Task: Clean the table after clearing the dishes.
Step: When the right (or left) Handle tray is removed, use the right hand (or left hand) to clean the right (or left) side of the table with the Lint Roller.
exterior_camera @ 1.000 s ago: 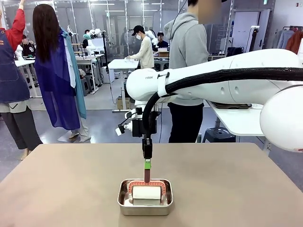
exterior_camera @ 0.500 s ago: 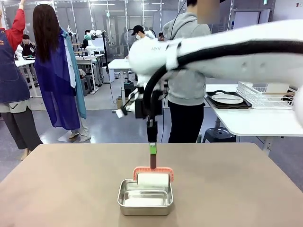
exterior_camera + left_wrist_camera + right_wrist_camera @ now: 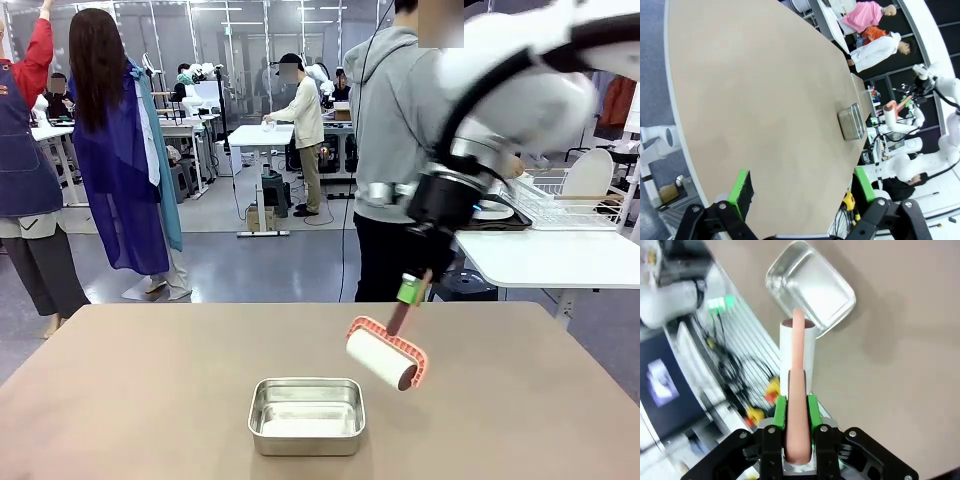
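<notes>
Right jaws clenched on pink handle [image 3: 797,405] of lint roller [image 3: 383,359]. Roller hangs tilted above worktop [image 3: 140,390], white roll lowest, just right of steel pan [image 3: 306,416], not touching it. Left jaws spread wide, nothing between pads [image 3: 741,191], over worktop's near edge, pan well apart.

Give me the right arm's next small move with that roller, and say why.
Probably keep the roller up and carry it farther from the pan. The right gripper is shut on the handle, and the roller hangs tilted in the air beside the steel pan, not touching the top.
</notes>
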Motion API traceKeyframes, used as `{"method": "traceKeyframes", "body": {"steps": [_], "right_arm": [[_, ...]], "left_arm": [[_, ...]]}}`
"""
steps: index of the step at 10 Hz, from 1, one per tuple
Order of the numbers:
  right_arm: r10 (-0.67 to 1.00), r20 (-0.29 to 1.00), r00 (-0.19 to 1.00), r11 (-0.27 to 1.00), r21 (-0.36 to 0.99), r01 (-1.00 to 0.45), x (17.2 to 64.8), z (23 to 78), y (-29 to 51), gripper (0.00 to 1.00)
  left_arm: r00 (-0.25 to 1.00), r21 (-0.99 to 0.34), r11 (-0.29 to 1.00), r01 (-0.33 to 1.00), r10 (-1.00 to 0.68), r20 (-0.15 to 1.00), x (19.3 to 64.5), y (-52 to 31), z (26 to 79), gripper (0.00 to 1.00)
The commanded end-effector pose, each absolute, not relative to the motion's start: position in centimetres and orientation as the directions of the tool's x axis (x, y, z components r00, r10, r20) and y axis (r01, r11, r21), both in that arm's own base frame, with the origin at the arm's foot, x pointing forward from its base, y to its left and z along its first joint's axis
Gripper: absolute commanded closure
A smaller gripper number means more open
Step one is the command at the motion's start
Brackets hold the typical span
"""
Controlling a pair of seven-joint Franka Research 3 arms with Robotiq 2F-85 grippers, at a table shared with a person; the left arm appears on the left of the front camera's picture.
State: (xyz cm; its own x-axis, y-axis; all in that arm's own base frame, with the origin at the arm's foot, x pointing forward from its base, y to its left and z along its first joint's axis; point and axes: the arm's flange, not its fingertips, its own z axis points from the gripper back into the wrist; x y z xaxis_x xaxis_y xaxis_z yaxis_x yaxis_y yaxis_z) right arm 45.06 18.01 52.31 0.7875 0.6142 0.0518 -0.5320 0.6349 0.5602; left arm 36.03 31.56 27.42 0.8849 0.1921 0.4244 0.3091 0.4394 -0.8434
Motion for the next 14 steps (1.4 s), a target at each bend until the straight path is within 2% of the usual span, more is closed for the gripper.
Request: {"method": "traceKeyframes", "body": {"steps": [1,3,4,5,8,9,11,13,14], "right_arm": [[0.348,0.189,0.918,0.681,0.622,-0.386,42.1,47.9,14.5,1.00],[0.156,0.267,0.951,0.675,0.674,-0.300,42.1,45.3,9.6,1.00],[0.167,0.269,0.948,0.684,0.661,-0.308,42.5,44.2,8.9,1.00],[0.207,0.162,0.965,0.688,0.677,-0.261,43.1,45.6,8.7,1.00],[0.207,0.162,0.965,0.688,0.677,-0.261,43.1,45.6,8.7,1.00],[0.188,0.189,0.964,0.682,0.681,-0.266,42.7,44.8,8.1,0.79],[0.175,0.160,0.971,0.634,0.737,-0.236,45.5,42.8,9.3,0.79],[0.108,0.091,0.990,0.648,0.748,-0.140,46.7,41.1,10.8,0.79],[0.103,0.089,0.991,0.669,0.731,-0.135,47.1,40.4,11.6,0.79]], "left_arm": [[0.890,-0.843,0.445,0.303,0.183,0.417,35.6,31.7,27.8,0.00],[0.890,-0.843,0.445,0.303,0.183,0.417,35.6,31.7,27.8,0.00],[0.890,-0.843,0.445,0.303,0.183,0.417,35.6,31.7,27.8,0.00],[0.890,-0.843,0.445,0.303,0.183,0.417,35.6,31.7,27.8,0.00],[0.890,-0.843,0.445,0.303,0.183,0.417,35.6,31.7,27.8,0.00],[0.890,-0.843,0.445,0.303,0.183,0.417,35.6,31.7,27.8,0.00],[0.890,-0.843,0.445,0.303,0.183,0.417,35.6,31.7,27.8,0.00],[0.890,-0.843,0.445,0.303,0.183,0.417,35.6,31.7,27.8,0.00],[0.890,-0.843,0.445,0.303,0.183,0.417,35.6,31.7,27.8,0.00]]}}
